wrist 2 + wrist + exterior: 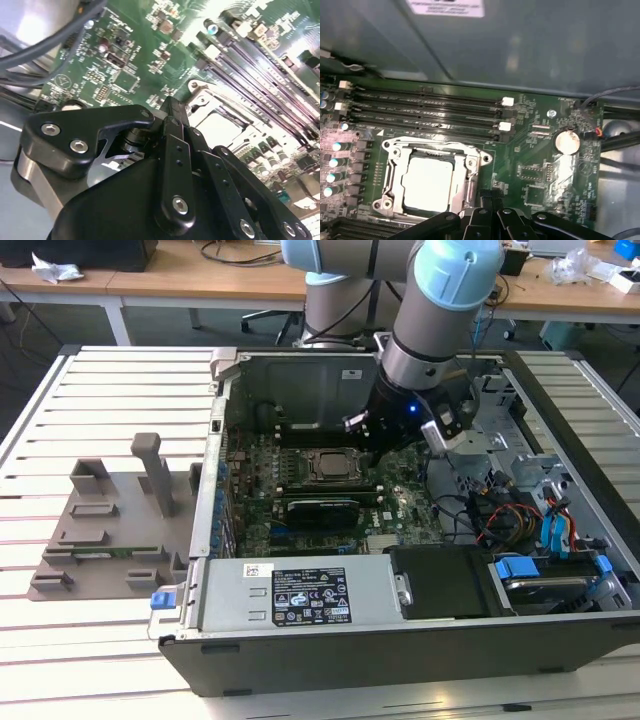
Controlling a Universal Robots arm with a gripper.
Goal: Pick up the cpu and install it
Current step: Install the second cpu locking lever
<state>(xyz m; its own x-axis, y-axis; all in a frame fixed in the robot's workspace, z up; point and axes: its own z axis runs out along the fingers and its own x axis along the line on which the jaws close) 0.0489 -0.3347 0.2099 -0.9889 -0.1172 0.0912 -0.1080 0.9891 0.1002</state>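
The cpu is a pale silvery square lying flat inside the metal-framed socket on the green motherboard. In the second wrist view the cpu shows as a bright square just beyond the black gripper. In the exterior view the gripper hangs inside the open computer case, just to the exterior view's right of the socket and slightly above the board. I see nothing held in it.
Memory slots run beside the socket, and a round coin battery sits on the board. A long black card lies in front of the socket. Cables and drive bays fill the case's right side. A grey fixture plate lies on the slatted table.
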